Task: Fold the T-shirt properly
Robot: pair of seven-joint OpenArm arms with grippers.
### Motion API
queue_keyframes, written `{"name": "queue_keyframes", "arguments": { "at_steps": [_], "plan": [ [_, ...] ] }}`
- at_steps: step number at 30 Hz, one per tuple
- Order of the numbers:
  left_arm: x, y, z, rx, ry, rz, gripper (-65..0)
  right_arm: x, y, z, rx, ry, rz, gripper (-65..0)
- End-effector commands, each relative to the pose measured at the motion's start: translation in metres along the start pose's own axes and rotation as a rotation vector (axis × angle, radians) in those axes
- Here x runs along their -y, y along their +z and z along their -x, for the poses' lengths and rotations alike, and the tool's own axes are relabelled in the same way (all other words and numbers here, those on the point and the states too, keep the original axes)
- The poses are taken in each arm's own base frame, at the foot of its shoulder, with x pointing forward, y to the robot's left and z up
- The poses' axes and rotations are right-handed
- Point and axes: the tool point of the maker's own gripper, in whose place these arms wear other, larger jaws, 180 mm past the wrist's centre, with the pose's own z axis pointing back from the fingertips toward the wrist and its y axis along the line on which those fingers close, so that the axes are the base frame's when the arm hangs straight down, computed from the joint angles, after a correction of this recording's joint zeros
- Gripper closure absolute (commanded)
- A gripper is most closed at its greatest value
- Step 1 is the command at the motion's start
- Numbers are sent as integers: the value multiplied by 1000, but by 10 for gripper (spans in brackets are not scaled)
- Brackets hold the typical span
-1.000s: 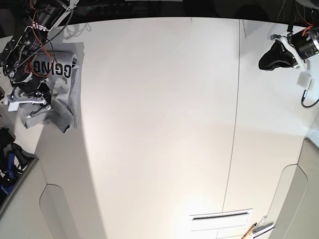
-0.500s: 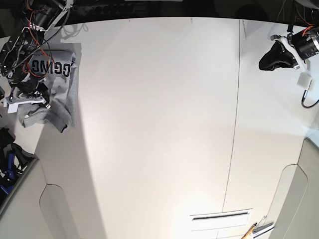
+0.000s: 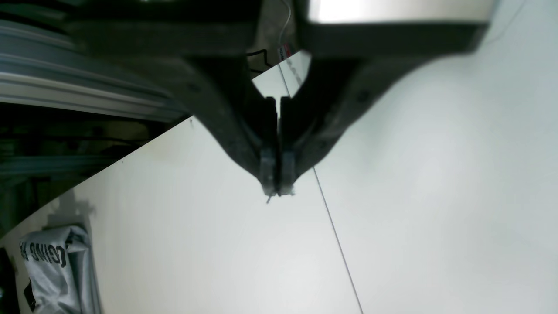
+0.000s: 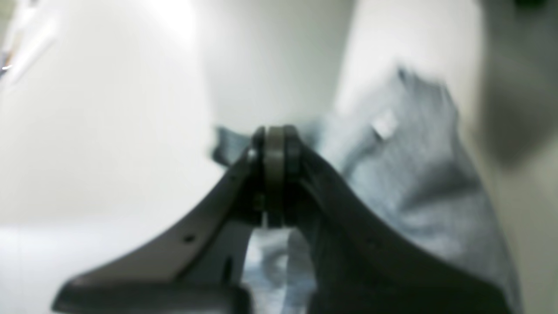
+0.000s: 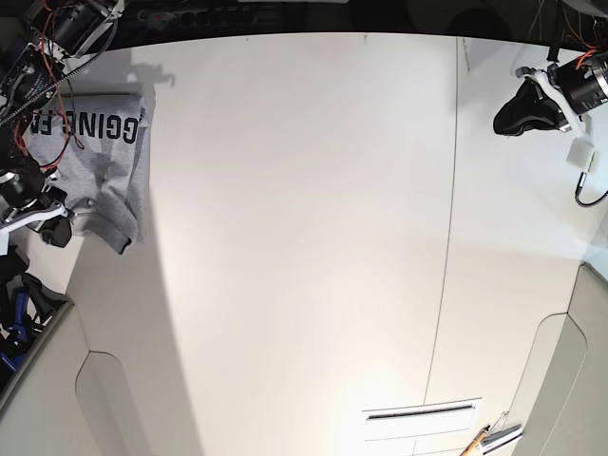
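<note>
The grey T-shirt lies folded into a compact bundle at the table's far left, black block lettering facing up along its top edge. My right gripper sits at the bundle's lower left edge, jaws shut. In the right wrist view the right gripper shows closed tips with the blurred T-shirt just beyond and beneath them; no cloth shows between the tips. My left gripper hovers over the far right of the table, away from the cloth. In the left wrist view the left gripper is shut and empty, the T-shirt far off.
A thin seam runs down the white table right of centre. A slotted panel and a small tool lie at the front right. A white block on a cable hangs near the left arm. Dark gear sits off the table's left edge.
My right arm has drawn back to the left off the T-shirt, uncovering more of the lettering. The bundle lies flatter. The left arm has not moved.
</note>
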Motion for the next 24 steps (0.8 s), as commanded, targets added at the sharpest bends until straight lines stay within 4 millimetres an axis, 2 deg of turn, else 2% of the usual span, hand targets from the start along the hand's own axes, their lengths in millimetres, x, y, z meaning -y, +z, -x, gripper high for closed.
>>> {"name": "queue_keyframes", "arguments": {
  "at_steps": [1,4,6,10,13,18,24],
  "plan": [
    [5,4,-12,40,-25,21,0,-13,8,-23,70,59,-40,0],
    [7,4,-13,48,-21,33,0,-37,22,-26,84,152,-108,0],
    [7,4,-13,46,-22,31,0,-51,29,-15,60,206,-156,0],
    [7,4,-10,33,-22,30,0,-77,46,27,-43,288,-255,0],
    [6,6,0,-11,-16,25,0,-84,63,64,-145,329,-283,0],
    [-3,24,28,-77,33,-26,0,-63,98,112,-336,400,-242,0],
    [-21,74,72,-189,121,-146,0,-24,140,154,-588,504,-190,0]
  ]
}}
